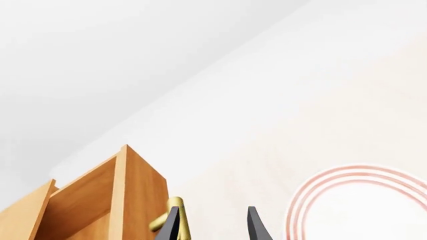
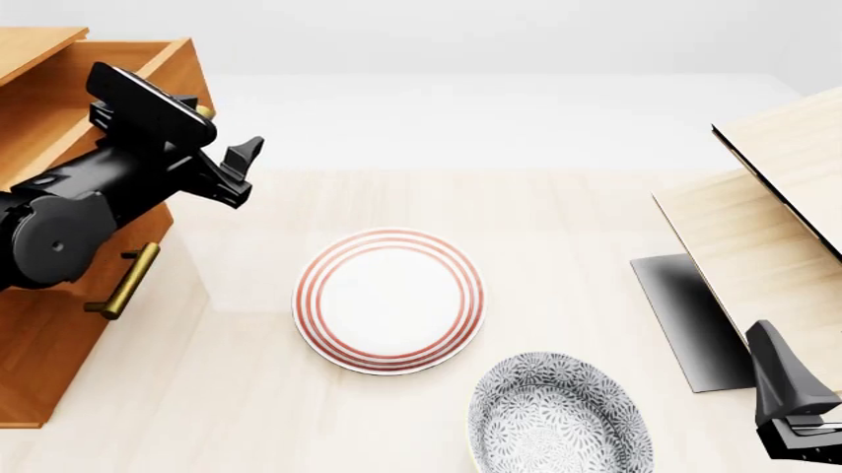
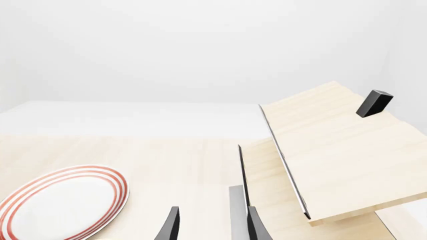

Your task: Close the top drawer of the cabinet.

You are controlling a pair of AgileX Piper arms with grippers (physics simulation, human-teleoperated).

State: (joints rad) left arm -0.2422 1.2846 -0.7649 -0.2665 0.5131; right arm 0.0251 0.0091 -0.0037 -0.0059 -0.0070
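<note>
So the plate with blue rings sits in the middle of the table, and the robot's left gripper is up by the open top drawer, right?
Almost. The plate in the middle of the table has red rings, not blue, as the front view shows. The rest holds: the left gripper is up by the open top drawer.

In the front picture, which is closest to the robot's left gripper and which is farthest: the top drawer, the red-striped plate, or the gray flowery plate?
From the left gripper:
1. top drawer, right beside it, far left.
2. red-striped plate, table's middle.
3. gray flowery plate, lower right, farthest.
</note>
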